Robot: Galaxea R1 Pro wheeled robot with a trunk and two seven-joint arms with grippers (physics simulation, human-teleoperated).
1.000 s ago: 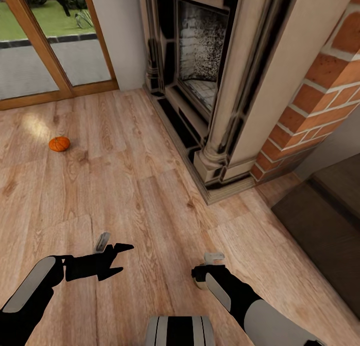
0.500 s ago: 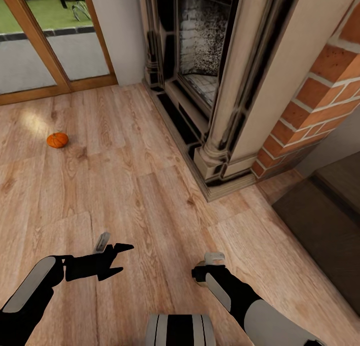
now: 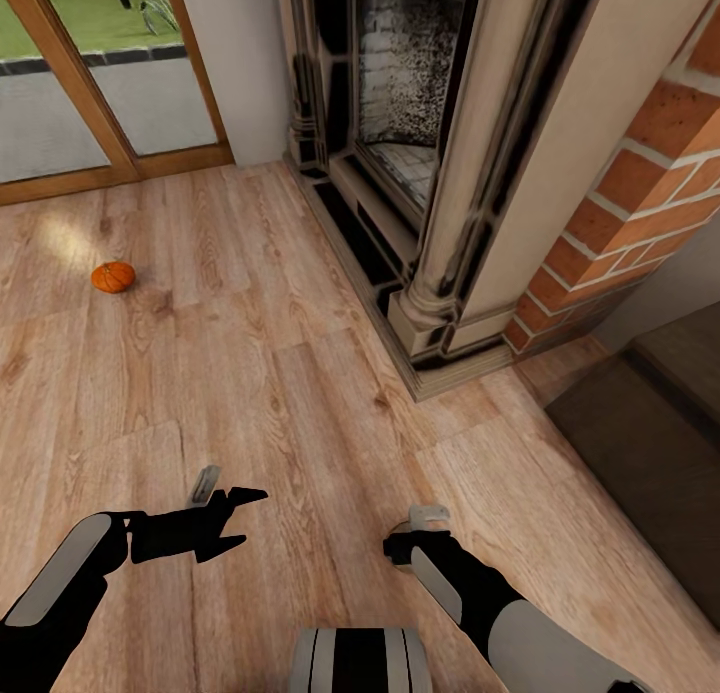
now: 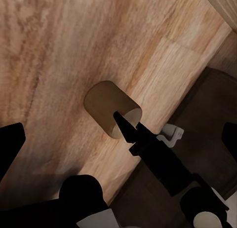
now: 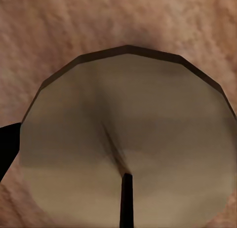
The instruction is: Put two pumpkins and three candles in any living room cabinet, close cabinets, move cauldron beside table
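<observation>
Head view: a pumpkin (image 3: 113, 276) lies alone on the wooden floor (image 3: 260, 373), well ahead and to the left, near the glass door (image 3: 90, 83). The fireplace (image 3: 420, 153) with its brick side fills the right, and a dark-brown cabinet (image 3: 650, 433) top shows at the right edge. The left gripper (image 3: 225, 503) hangs low over the floor with its fingers apart and nothing between them. The right gripper (image 3: 420, 533) points down, a pale shape just under its tip.

Left wrist view: across the floor, the right arm's gripper (image 4: 129, 134) is clamped on a candle (image 4: 111, 109), a stubby pale cylinder, held above the planks with the dark cabinet beside it.

Right wrist view: the candle's (image 5: 126, 139) flat top and dark wick sit right in front of the camera, the floor behind it; the fingers are mostly hidden, so the grip is read from the other view.

Judgement: the task is under way. One candle is in hand but not yet stowed, at least one pumpkin waits on the floor, and the cauldron, the other candles and the cabinet closing cannot be judged here.
</observation>
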